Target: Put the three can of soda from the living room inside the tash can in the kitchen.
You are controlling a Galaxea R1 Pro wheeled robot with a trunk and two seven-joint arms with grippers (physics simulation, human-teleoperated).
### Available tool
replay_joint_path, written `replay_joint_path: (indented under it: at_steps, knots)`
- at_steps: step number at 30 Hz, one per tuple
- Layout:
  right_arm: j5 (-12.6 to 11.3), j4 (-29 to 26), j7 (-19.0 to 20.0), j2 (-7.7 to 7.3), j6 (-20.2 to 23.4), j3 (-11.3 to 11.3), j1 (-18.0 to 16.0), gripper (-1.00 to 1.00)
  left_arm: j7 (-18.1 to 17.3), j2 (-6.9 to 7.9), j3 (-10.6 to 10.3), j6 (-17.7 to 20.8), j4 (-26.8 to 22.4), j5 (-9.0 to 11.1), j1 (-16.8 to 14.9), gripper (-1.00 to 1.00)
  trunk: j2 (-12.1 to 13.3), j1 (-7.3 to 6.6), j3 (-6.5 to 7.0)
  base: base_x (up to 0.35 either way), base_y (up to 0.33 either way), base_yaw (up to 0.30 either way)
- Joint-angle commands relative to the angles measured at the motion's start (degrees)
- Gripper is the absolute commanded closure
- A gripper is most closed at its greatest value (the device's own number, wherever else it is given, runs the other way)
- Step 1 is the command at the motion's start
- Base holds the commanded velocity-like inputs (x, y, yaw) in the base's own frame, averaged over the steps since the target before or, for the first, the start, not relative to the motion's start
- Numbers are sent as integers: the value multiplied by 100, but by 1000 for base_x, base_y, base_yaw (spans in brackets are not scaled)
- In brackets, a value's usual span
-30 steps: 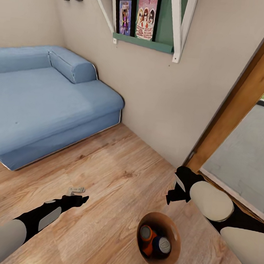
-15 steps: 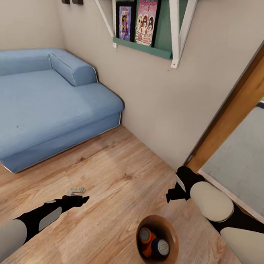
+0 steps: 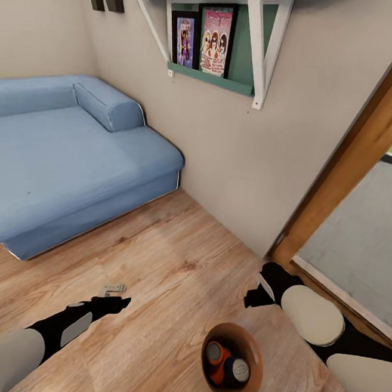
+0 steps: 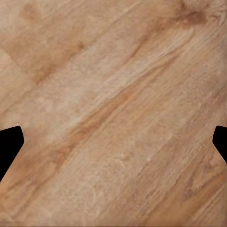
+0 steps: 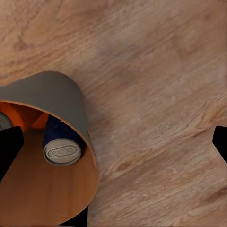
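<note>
Tilted upward, the head camera shows two cans (image 3: 226, 362) in the trash can (image 3: 248, 388); third unseen. Both grippers spread wide, empty.

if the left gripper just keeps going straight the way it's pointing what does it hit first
Most likely the bare wood floor: the left wrist view looks along the open left gripper onto floorboards, with nothing between its fingertips. How far off the floor lies is unclear.

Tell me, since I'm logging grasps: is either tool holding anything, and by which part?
Nothing is held. The left tool is open over bare floor; the right tool is open beside the trash can.
</note>
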Motion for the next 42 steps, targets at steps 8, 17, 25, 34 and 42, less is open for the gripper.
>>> replay_joint_path:
  at_steps: [8, 17, 25, 34, 42]
  knots:
    - [-46, -2, -27, -27, -844, -43, 589, -100, 1, -29, -2, 7, 66, 2, 2, -100, 322, -176, 144, 0, 0, 0]
    - [-70, 1, 21, -275, -2026, -65, 1358, -100, -1, -30, -8, 16, 82, 0, 1, -100, 683, -374, 306, 0, 0, 0]
    - [-57, -2, -78, -321, -2822, -322, 1849, -100, 6, -31, -9, 22, 85, -1, 2, -100, 1004, -550, 449, 0, 0, 0]
    - [-55, -2, -128, -396, -3582, -398, 2500, -100, 6, -43, -85, 89, 95, -9, 2, -100, 1365, -747, 611, 0, 0, 0]
    - [-55, -2, -247, -430, -3745, -533, 2897, -100, 15, -457, -250, 84, 884, -478, 2, -100, 1686, -923, 755, 0, 0, 0]
